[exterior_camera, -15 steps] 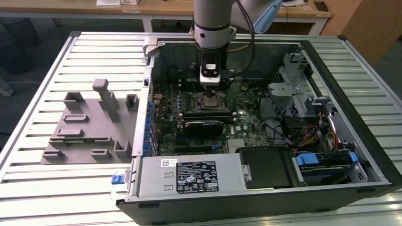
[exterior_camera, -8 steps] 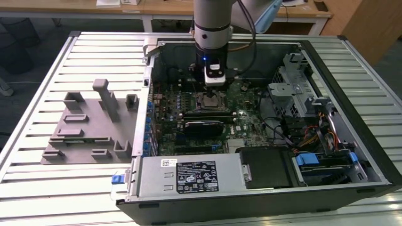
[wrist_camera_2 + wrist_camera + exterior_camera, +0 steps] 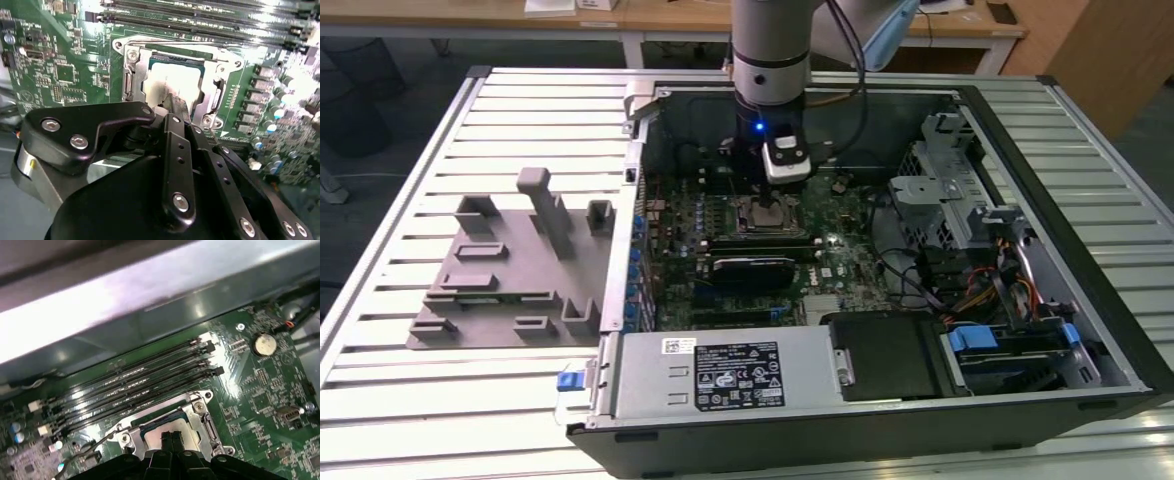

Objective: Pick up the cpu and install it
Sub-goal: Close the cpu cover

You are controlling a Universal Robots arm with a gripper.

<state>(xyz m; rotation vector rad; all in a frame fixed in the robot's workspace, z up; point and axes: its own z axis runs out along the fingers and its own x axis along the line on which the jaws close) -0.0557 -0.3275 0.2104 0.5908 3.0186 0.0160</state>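
Slatted surface [image 3: 400, 400] is carrying the case [image 3: 854, 445]; the gripper [image 3: 172, 439], fingers [image 3: 166, 441] closed on nothing, is hovering over the socketed cpu [image 3: 175, 82], warranting level, gentle contact.

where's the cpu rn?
In the second wrist view the cpu lies in the socket frame beside the memory slots, at the tip of the gripper; in the exterior view, midway inside the computer case.

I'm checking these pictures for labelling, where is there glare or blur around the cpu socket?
Second wrist view: glare washes out the cpu top, and the dark pincer hides its near edge. First wrist view: the case wall is blurred, bright with glare; the memory slots glint. Exterior view: even light.
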